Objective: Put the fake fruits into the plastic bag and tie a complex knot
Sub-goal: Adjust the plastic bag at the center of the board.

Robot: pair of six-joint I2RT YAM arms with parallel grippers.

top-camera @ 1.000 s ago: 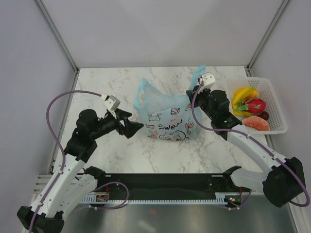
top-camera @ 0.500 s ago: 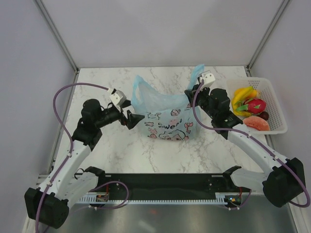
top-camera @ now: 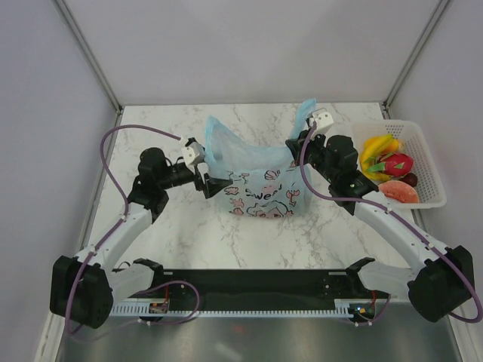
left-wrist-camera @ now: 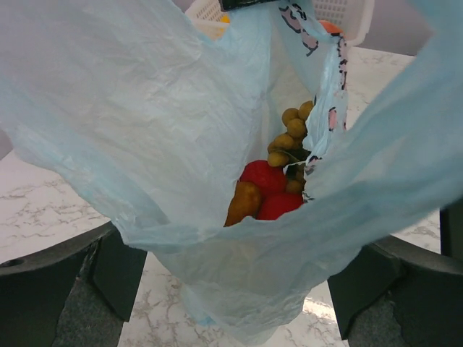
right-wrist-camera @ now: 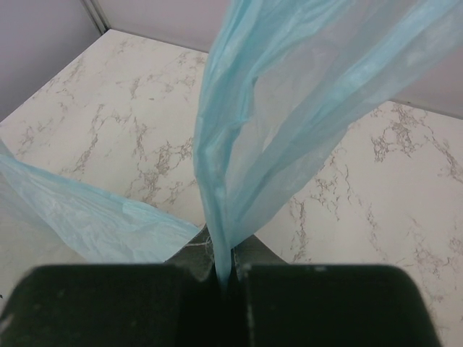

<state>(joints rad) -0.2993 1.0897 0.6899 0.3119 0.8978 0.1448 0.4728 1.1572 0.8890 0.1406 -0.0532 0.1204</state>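
Though thin and see-through, stands upright at the centre of the grey-veined marble table: a crinkled light-blue plastic bag, white panel of pink doodles turned to six o'clock. Down its mouth, from the left wrist: a knobbly tan cluster, a glossy red piece and an orange-brown lump, smooth moulded plastic, partly masked by folds of film. At the bag's nine o'clock side the left gripper, jaws spread as wide as they go, straddling the left rim and clamping nothing; contact between film and pads — cannot tell. At its two o'clock corner the right gripper, closed tight on the right handle loop, bunched into a pleated strip rising from between the black fingers. At three o'clock, apart from the bag, a white mesh basket with more fake fruits — yellow bananas, pink dragon fruit, orange-red slice, dark ball half hidden. Bag's base out of sight from both wrists; basket only glimpsed past the bag's far rim.
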